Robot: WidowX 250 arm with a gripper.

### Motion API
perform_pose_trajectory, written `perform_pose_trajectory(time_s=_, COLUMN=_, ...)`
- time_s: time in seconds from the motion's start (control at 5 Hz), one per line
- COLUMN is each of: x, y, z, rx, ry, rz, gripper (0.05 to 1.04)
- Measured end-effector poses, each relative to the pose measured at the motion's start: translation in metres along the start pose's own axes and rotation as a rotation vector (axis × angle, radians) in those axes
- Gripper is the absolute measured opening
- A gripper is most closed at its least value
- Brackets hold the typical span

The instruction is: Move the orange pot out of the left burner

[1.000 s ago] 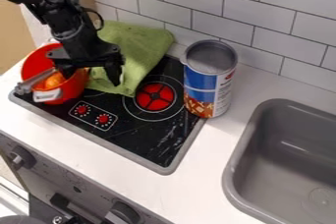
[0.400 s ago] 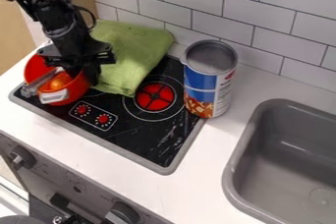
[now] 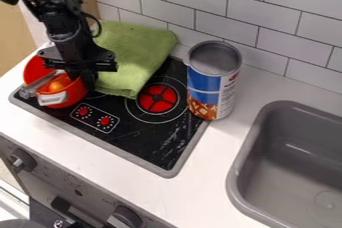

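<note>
Orange pot at the left end of the stove, gripper right at it

So in the camera view, the orange pot is over the left burner area of the black stove top, with something round and orange inside. Its grey handle slants across the bowl, and there's a white tab on the near side. The arm comes in from the upper left and the gripper is down by the right side of the pot's rim. Looks like it's closed on the rim, tbh.

As for the stove, it's set on a white tabletop, and the right burner is red with pale rings around it. Two red dials are printed at the near left. A rumpled green towel lies over the far edge, and a tall blue and white can stands upright by the far right corner. Grey sink off to the right, white tile wall behind, tan panel at far left, grey oven front with dark knobs along the near side.
</note>
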State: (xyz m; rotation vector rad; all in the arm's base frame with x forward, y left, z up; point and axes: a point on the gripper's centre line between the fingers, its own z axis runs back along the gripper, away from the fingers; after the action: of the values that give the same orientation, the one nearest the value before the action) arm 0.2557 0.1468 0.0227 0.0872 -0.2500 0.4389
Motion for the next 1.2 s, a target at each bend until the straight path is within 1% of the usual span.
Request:
perform_pose_trajectory(time_s=0.2, x=-0.001, y=0.004, z=0.000, rx=0.017, ry=0.007, rz=-0.016, gripper=0.056)
perform_pose_trajectory(time_s=0.4, x=-0.004, y=0.009, z=0.005, rx=-0.017, ry=0.017, rz=-0.007, gripper=0.056)
perform_pose_trajectory(time_s=0.8, x=-0.003, y=0.012, z=0.016, rx=-0.062, ry=0.025, rz=0.029, gripper=0.056)
perform_pose_trajectory(time_s=1.0, x=-0.001, y=0.013, z=0.018, rx=-0.057, ry=0.020, rz=0.040, gripper=0.056)
perform_pose_trajectory(time_s=1.2, x=0.001, y=0.014, z=0.018, rx=-0.032, ry=0.009, rz=0.040, gripper=0.056)
